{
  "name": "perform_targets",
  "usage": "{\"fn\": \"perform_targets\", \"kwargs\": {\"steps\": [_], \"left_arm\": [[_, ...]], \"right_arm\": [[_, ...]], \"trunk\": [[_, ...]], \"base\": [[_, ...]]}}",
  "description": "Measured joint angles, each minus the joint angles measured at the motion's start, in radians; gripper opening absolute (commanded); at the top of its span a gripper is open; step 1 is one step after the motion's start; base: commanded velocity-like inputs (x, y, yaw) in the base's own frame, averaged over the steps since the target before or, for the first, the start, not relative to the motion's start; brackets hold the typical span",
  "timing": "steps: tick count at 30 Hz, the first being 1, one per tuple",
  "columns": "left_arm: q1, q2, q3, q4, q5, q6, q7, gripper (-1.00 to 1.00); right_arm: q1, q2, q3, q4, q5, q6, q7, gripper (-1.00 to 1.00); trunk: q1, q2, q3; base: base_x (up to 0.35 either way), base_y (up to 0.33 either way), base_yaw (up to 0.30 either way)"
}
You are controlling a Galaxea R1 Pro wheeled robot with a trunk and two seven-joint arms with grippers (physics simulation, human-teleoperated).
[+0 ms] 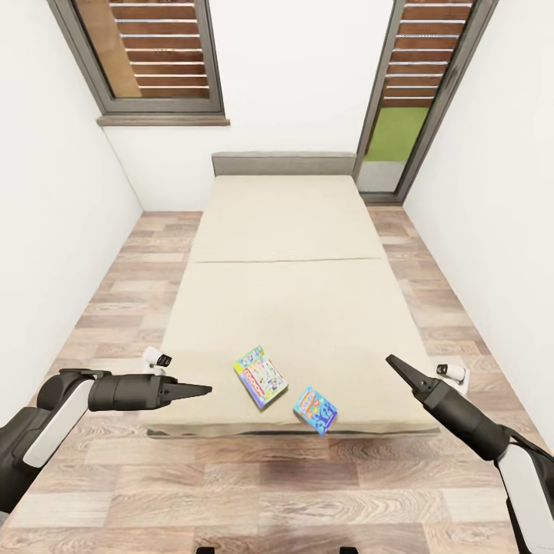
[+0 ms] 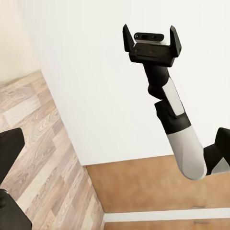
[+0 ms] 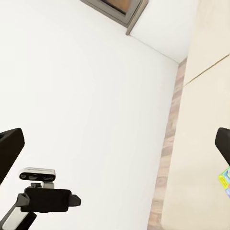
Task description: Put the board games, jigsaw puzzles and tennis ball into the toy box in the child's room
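Two board games lie near the foot of the beige bed (image 1: 285, 231): a white-green-red one (image 1: 260, 375) and a smaller blue one (image 1: 315, 409) right by the mattress edge. My left gripper (image 1: 201, 390) hovers open over the bed's near left corner, left of the games and pointing at them. To the right of the games, my right gripper (image 1: 392, 362) is open above the near right part of the bed. The left wrist view shows the right gripper (image 2: 151, 37) with its fingers apart. A game's corner (image 3: 224, 179) appears in the right wrist view. The table, toy box, jigsaw puzzles and tennis ball are out of view.
White walls close in on both sides of the bed, with strips of wood-plank floor (image 1: 115, 300) along them. A grey headboard (image 1: 283, 163) and two dark-framed windows (image 1: 154, 54) stand at the far end. Plank floor lies between me and the bed's foot.
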Motion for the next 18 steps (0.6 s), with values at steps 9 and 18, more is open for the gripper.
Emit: {"fn": "perform_targets", "kwargs": {"steps": [9, 18], "left_arm": [[0.000, 0.000, 0.000, 0.000, -0.001, 0.001, 0.000, 1.00], [0.000, 0.000, 0.000, 0.000, -0.002, 0.001, 0.001, 1.00]], "right_arm": [[0.000, 0.002, -0.001, 0.000, 0.000, 0.000, 0.003, 1.00], [0.000, 0.003, 0.000, 0.000, 0.000, 0.000, 0.003, 1.00]], "trunk": [[0.000, 0.000, 0.015], [0.000, 0.000, 0.030]], "base": [[0.000, 0.000, 0.000], [0.000, -0.024, 0.000]]}}
